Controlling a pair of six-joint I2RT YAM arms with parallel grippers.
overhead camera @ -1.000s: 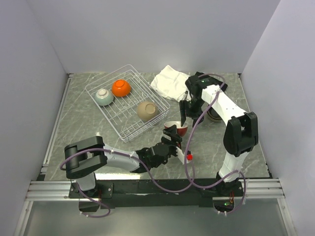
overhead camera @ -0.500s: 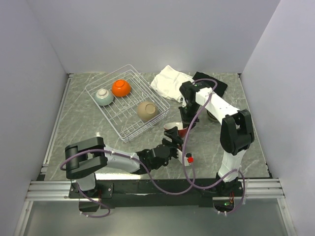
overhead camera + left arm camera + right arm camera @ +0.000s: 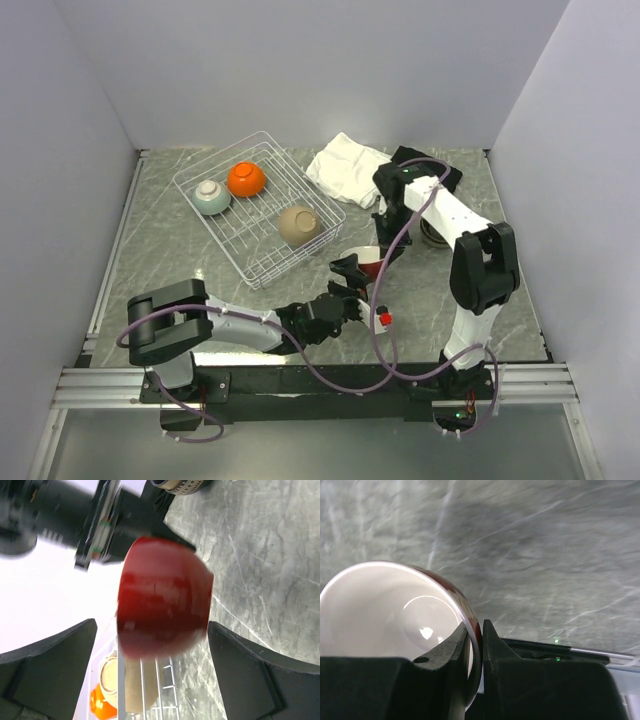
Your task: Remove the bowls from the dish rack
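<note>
While the right gripper (image 3: 476, 630) pinches the red bowl (image 3: 162, 597) by its rim, left gripper (image 3: 152, 645) spread wide either side, not touching, dish rack (image 3: 262, 250) beyond.

Red bowl (image 3: 162, 597) outside rack (image 3: 270, 256) — orange (image 3: 246, 179), blue-green (image 3: 211, 197), tan bowls (image 3: 299, 225) inside.

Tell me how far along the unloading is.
Done: a dark bowl out on the table. In hand: red bowl pinched by the right claw, left claw open around it. Left: pale blue-green bowl, orange bowl, tan bowl in the dish rack.
</note>
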